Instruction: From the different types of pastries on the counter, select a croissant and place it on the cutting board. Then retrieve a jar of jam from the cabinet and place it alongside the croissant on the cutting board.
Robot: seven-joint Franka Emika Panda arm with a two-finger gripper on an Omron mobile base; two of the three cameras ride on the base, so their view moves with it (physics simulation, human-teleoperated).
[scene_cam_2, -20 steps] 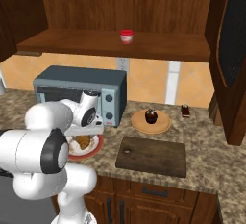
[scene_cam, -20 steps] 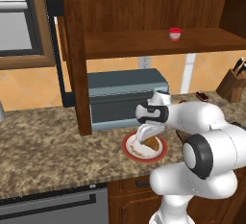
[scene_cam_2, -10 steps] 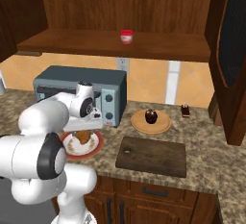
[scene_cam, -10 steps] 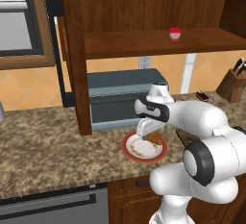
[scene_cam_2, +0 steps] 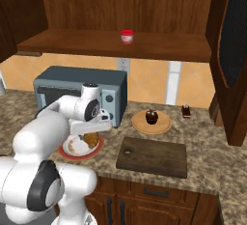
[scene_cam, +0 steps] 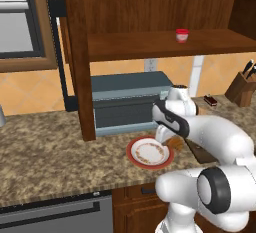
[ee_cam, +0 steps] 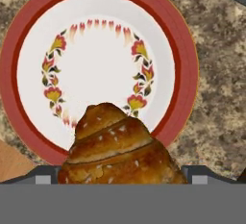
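**Croissant off the plate, in the gripper**

I've got the croissant (ee_cam: 120,148) clamped in the gripper (ee_cam: 120,177). Hand view: it fills the space between the finger tips, ridged crust facing the cam, w/ the red-rimmed plate (ee_cam: 185,50) below it. The plate's white centre w/ the flower ring is bare, so the pastry is lifted clear of it, not resting on it.

Right base view: gripper (scene_cam_2: 89,134) hangs just above the plate (scene_cam_2: 67,151), croissant (scene_cam_2: 89,138) showing as a golden-brown lump under the hand, over the plate's right side. Left base view: gripper (scene_cam: 167,139) sits at the plate's (scene_cam: 135,154) far right edge; the croissant (scene_cam: 174,142) is a brown lump under the hand there, partly hidden by my own arm.

Cutting board (scene_cam_2: 152,156) lies on the counter (scene_cam_2: 207,147) to the right of the plate, near the front edge, nothing on it. Behind the board, the round tan plate (scene_cam_2: 164,125) carries the dark cupcake (scene_cam_2: 151,117); the small cake slice (scene_cam_2: 185,111) sits further right by the wall, also seen in left base view (scene_cam: 211,100).

Jar of jam (scene_cam_2: 127,36) stands on the cabinet shelf (scene_cam_2: 87,45), red lid up, above the grey toaster oven (scene_cam_2: 58,81); cabinet door (scene_cam_2: 234,50) is swung open at right. Same jar in left base view (scene_cam: 182,35), mid-shelf. Knife block (scene_cam: 242,84) at the far right on the counter.
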